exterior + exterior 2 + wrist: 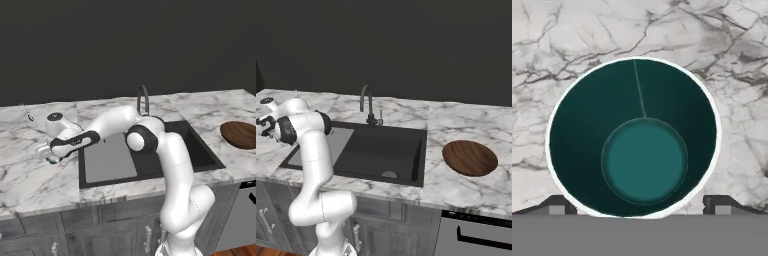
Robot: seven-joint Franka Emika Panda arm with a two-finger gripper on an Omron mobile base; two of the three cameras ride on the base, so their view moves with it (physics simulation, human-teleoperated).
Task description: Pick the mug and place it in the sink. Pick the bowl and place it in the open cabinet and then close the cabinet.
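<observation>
Gripper directly above the mug, which stands on the marble counter left of the sink — fingers spread wide either side of the rim, nothing held. Advisable: descend straight, stay centred, close evenly. Mug round, smooth, teal inside — counter veined, flat.

Mug – white rim, dark teal walls, lighter teal bottom. Counter – white marble, grey-brown veins. Sink black, drainboard grey. Bowl dark brown, wood grain. Faucet dark. Arm white, black joints.
</observation>
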